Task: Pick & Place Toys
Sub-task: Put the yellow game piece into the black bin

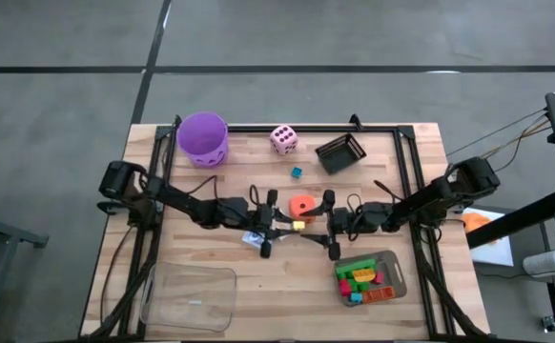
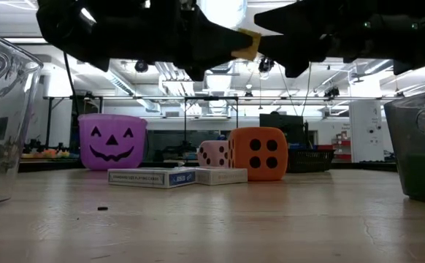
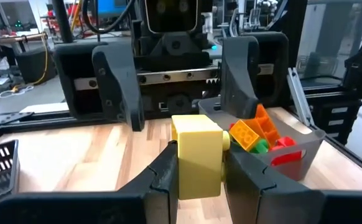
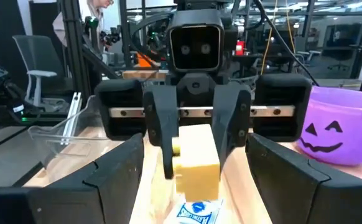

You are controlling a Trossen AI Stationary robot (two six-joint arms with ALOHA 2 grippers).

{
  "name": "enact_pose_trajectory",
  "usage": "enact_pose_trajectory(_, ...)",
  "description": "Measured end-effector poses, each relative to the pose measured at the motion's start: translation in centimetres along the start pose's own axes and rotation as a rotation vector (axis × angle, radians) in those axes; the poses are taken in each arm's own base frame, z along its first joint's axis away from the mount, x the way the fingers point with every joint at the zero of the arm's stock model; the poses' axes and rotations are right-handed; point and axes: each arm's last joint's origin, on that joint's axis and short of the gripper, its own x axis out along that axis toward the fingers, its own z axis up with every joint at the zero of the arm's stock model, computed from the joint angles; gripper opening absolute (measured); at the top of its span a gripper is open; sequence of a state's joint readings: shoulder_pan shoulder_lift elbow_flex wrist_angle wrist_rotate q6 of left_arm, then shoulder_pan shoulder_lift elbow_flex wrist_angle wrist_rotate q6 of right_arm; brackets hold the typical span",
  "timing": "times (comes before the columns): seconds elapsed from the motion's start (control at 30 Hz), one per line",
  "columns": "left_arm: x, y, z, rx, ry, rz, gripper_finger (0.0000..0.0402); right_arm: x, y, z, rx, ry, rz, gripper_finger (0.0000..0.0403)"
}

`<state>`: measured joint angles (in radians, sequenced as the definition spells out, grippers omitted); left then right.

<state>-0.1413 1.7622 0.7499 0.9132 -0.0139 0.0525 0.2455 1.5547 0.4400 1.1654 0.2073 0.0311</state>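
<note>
A yellow brick (image 3: 198, 155) hangs above the table's middle, and my left gripper (image 3: 199, 152) is shut on it. My right gripper (image 4: 195, 140) faces it from the table's right, open wide. Its fingers (image 3: 116, 87) stand on either side of the brick's free end (image 4: 196, 163) without touching it. In the high view the two grippers (image 1: 287, 226) (image 1: 329, 227) meet nose to nose. An orange die (image 1: 301, 204) rests on the table just beyond them. A card pack (image 4: 196, 211) lies flat beneath them. A pink die (image 1: 283, 139) and a small blue brick (image 1: 297, 172) sit farther back. My left gripper pinches the yellow brick by its two opposite sides (image 3: 180, 163) between the two fingers. The fingers point level, toward the table's right. The brick is lifted clear of the table, level, and its far end sticks out past the fingertips toward my right gripper.
A purple bucket (image 1: 202, 139) stands at the far left and a black basket (image 1: 340, 151) at the far right. A grey tray (image 1: 392, 276) holding several bricks sits near right, and a clear container (image 1: 190, 295) near left. A second card pack (image 2: 212, 175) lies near the dice.
</note>
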Motion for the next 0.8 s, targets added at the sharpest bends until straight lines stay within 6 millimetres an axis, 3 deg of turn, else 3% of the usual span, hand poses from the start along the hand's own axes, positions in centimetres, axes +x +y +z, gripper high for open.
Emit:
enact_pose_trajectory(0.47,1.07,-0.1,0.5,-0.003,-0.02,-0.015,0.0088,-0.01,-0.02,-0.15,-0.002,0.02,-0.001,0.0271)
enact_pose_trajectory(0.6,1.07,-0.1,0.5,-0.003,-0.02,-0.015,0.0088,0.22,0.04,-0.09,-0.003,0.032,-0.001,0.0229)
enact_pose_trajectory(0.8,0.99,-0.12,0.25,0.001,-0.006,-0.013,0.0088,0.89,0.23,-0.06,-0.014,0.091,-0.002,0.0126)
